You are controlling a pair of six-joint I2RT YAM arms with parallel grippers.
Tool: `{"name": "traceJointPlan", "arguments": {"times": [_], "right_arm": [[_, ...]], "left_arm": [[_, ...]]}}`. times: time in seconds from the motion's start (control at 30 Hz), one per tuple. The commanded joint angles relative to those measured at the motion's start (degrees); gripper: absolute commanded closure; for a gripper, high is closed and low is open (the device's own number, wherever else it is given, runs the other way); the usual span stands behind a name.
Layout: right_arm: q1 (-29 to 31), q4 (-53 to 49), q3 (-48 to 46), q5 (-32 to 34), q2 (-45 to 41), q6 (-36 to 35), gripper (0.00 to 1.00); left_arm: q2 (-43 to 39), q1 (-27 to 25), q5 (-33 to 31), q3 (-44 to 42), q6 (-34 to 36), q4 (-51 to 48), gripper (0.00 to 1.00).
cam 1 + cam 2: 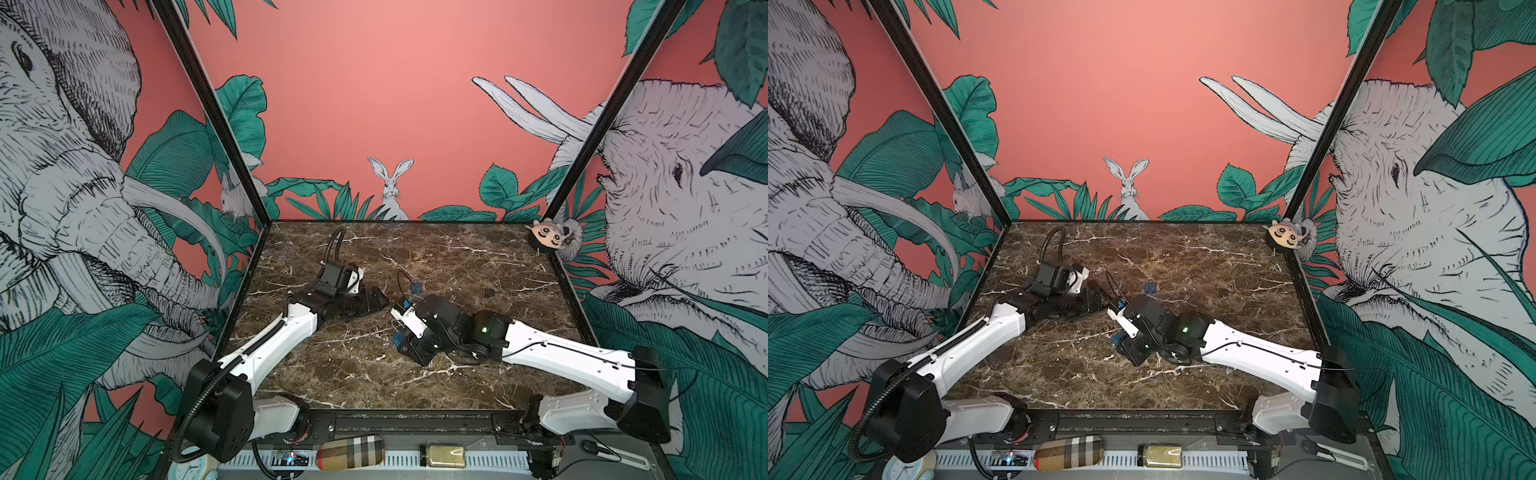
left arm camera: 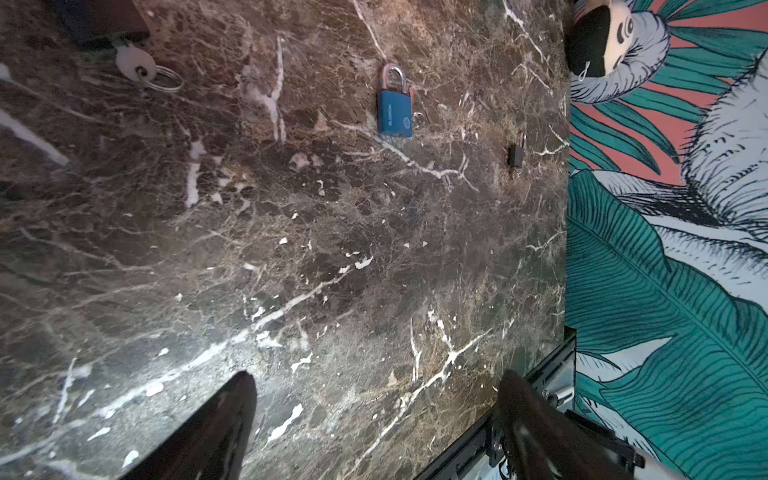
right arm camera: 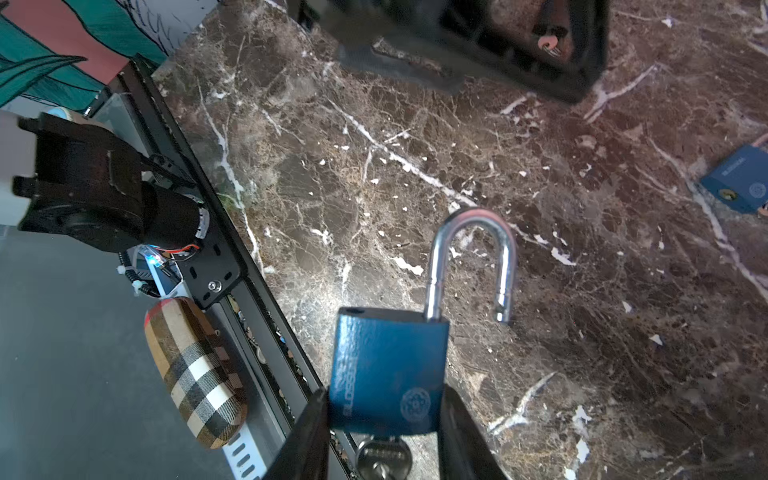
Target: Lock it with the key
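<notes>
Your right gripper [image 3: 386,399] is clamped on the body of a blue lock [image 3: 388,370], one finger on each side. Its shackle [image 3: 473,257] is open: one leg sits in the body and the free end hangs clear beside it. A key [image 3: 382,457] sticks out of the bottom of the body, between your fingers.

A spare lock [image 1: 417,286], also blue, lies flat on the table [image 1: 457,257] with its shackle shut. In both top views the lock you hold is just nearer the camera than the spare lock.

Your left gripper [image 2: 376,376] stands wide apart with nothing between its fingers, left of the spare lock. A ringed key [image 2: 137,66] lies beyond it, tucked against something dark you cannot make out. A small black item [image 1: 489,293] lies right of the spare lock.
</notes>
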Motion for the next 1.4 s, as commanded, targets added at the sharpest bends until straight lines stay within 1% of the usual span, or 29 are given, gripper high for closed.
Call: {"name": "traceJointPlan", "arguments": {"times": [0.0, 0.2, 0.37, 0.5, 0.67, 0.87, 0.97, 1.07, 1.13, 1.17, 1.3, 1.37], "right_arm": [[0.48, 3.27, 2.75, -2.18, 0.34, -1.49, 0.86], [0.51, 3.47, 4.41, -2.98, 1.53, -1.93, 0.86], [0.40, 2.01, 5.68, -0.73, 1.45, -2.76, 0.86], [0.13, 0.67, 6.62, 0.67, 0.25, -3.25, 0.86], [-0.47, 0.28, 6.20, 2.39, -1.88, -3.39, 0.86], [-1.50, 0.81, 4.81, 3.95, -4.46, -2.96, 0.85], [-2.32, 1.47, 4.29, 3.51, -5.13, -2.82, 0.85], [-3.06, 1.41, 4.33, 2.97, -4.59, -3.17, 0.85], [-3.64, 1.72, 4.15, 2.34, -4.23, -3.18, 0.84], [-3.92, 1.87, 3.97, 1.68, -4.10, -3.16, 0.84], [-4.25, 2.52, 3.67, -0.94, -4.62, -2.47, 0.84], [-4.20, 2.35, 3.40, -1.46, -4.87, -2.16, 0.84]], "left_arm": [[-0.55, -1.08, 0.75, 1.43, -0.42, 1.58, 0.10], [-1.41, -2.15, 1.03, -0.11, -1.16, 2.03, 0.11], [-3.24, -2.25, 1.06, -1.21, -0.26, 0.82, 0.12], [-4.13, -2.24, 0.21, -1.76, 0.78, -1.08, 0.12], [-4.50, -2.24, 1.57, -2.32, 0.83, -0.61, 0.13], [-4.75, -2.24, 1.74, -2.42, 0.94, -1.25, 0.15], [-5.49, -2.24, 3.57, -2.89, 0.58, -0.34, 0.16], [-7.96, -2.24, 6.34, -3.99, -0.03, 2.58, 0.16], [-10.02, -2.24, 7.01, -4.52, 0.22, 3.67, 0.16], [-11.14, -2.24, 6.30, -4.83, 0.56, 3.35, 0.16], [-13.70, -1.58, -1.20, -4.85, 2.29, -1.28, 0.15], [-13.65, -0.72, -1.79, -4.82, 1.88, -1.25, 0.15]]}}
